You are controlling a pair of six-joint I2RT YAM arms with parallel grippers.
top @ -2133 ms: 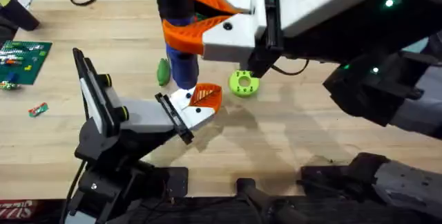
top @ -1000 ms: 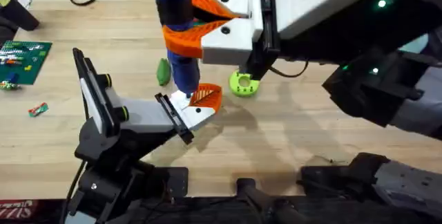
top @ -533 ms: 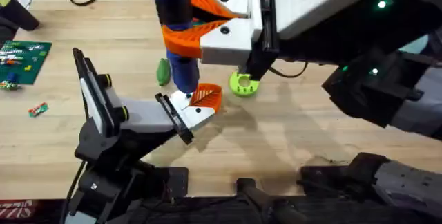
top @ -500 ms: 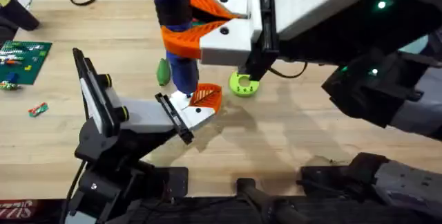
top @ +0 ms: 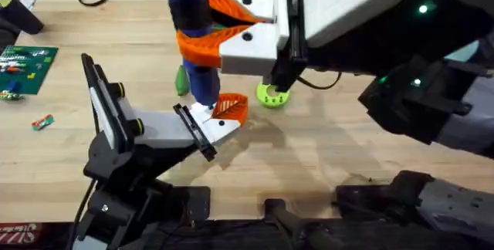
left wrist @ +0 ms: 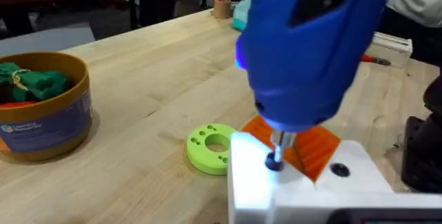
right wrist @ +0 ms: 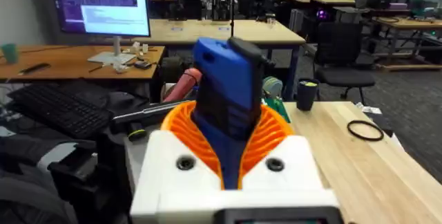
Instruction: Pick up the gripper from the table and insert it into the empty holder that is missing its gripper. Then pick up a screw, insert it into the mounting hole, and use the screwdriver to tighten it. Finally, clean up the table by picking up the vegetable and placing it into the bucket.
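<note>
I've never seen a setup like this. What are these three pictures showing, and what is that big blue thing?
Two robot arms work at a wooden table. One picture looks down from above; the others come from cameras on each wrist. The blue thing is a screwdriver, clamped by the right gripper in its orange fingers. Its tip rests on the white gripper fitted to the holder. Nearby lie a dark-green vegetable, a lime-green disc and a bucket.
</note>
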